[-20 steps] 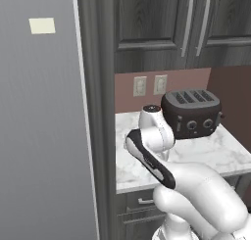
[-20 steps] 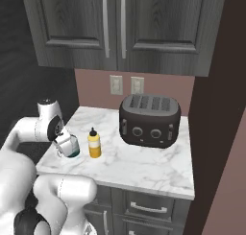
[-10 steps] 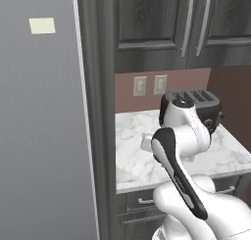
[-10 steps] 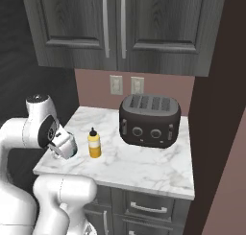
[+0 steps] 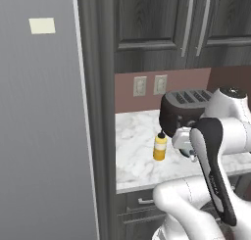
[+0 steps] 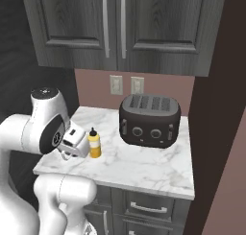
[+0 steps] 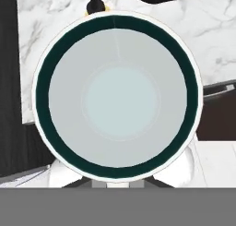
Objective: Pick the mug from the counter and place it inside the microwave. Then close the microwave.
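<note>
Claw clamped on the mug, which hung directly before it, rim and pale inside facing the hand camera; mug carried above the front edge of the counter, just beside the yellow bottle; black toaster farther back; dark cabinets above; grey panel at left.
</note>
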